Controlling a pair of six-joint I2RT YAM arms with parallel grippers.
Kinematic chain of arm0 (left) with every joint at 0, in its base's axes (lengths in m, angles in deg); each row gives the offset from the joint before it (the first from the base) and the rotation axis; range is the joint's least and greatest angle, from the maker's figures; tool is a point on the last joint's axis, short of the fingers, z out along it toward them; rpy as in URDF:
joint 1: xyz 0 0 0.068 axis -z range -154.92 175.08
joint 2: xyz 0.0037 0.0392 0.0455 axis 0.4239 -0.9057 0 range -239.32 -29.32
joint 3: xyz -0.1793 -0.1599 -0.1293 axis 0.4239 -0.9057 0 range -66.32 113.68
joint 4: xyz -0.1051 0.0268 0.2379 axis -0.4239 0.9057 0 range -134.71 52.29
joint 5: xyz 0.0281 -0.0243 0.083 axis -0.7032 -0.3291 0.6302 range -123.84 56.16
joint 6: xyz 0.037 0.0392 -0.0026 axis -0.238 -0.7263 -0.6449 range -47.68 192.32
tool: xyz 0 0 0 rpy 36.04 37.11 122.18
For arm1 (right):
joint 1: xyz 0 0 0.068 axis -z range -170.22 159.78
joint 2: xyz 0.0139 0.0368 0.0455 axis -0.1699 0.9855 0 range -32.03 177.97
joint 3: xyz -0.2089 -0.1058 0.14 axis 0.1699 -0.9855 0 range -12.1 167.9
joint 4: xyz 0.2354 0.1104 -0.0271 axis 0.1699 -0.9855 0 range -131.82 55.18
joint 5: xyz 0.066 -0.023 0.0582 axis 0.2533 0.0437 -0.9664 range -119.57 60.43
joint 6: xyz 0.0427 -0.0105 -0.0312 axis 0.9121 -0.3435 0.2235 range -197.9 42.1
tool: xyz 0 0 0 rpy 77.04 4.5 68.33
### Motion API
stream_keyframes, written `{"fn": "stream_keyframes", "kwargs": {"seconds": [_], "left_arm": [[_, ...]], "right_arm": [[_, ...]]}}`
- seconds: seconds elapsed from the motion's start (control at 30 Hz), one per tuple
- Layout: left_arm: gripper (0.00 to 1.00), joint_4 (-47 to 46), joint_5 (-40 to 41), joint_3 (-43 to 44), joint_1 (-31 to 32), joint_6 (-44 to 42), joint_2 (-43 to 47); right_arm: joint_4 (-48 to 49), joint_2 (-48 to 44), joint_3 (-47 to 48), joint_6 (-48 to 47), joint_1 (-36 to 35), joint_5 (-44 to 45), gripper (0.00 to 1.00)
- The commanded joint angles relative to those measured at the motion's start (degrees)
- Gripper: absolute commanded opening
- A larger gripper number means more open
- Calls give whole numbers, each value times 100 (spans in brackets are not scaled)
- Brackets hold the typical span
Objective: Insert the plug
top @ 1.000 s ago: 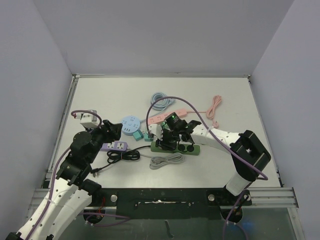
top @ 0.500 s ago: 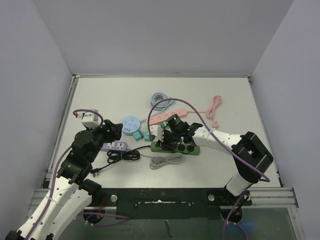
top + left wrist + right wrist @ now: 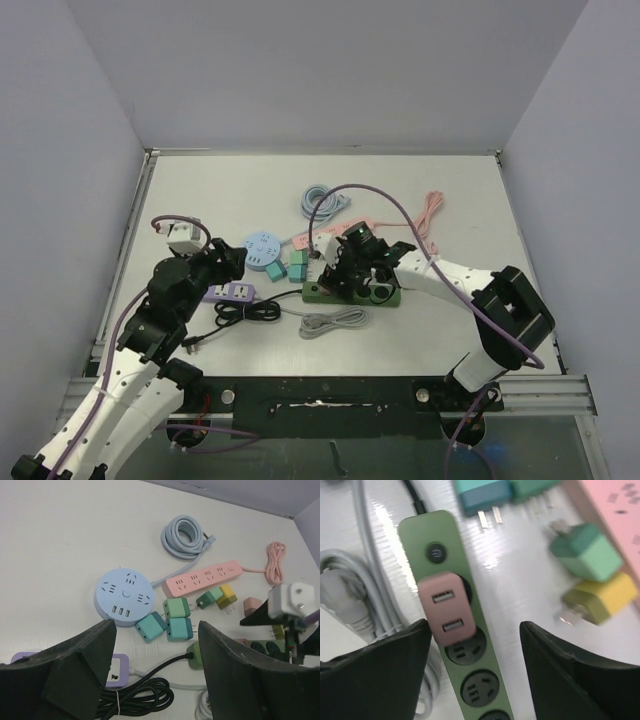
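Near the desk's left edge, the left gripper [image 3: 157, 645] hangs wide and empty by the purple strip [image 3: 228, 292]. Toward the middle, nearer the front edge, the pink plug [image 3: 445, 609] sits in the green power strip [image 3: 427, 535]. The right gripper [image 3: 475, 630] is spread wide around it, apparently not touching. Insertion looks about done; a downward press would confirm seating.

We see the left arm [image 3: 112, 398] and the right arm [image 3: 446, 273] built of smooth white shells with black joints and wrists, a thin purple cable [image 3: 370, 191] looping along each, and broad, matte charcoal fingers [image 3: 75, 675] at the ends.
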Motion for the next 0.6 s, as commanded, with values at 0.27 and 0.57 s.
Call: {"fn": "stream_keyframes", "kwargs": {"seconds": [0.27,0.57], "left_arm": [[75,-139,-84,427,-47,-191,-276],[75,-306,-676,408,-56,-5,-596]], "right_arm": [[874,-2241,8,3607,463,1180,89],[-660,-1784,-88,6312,1171,3714,89]]}}
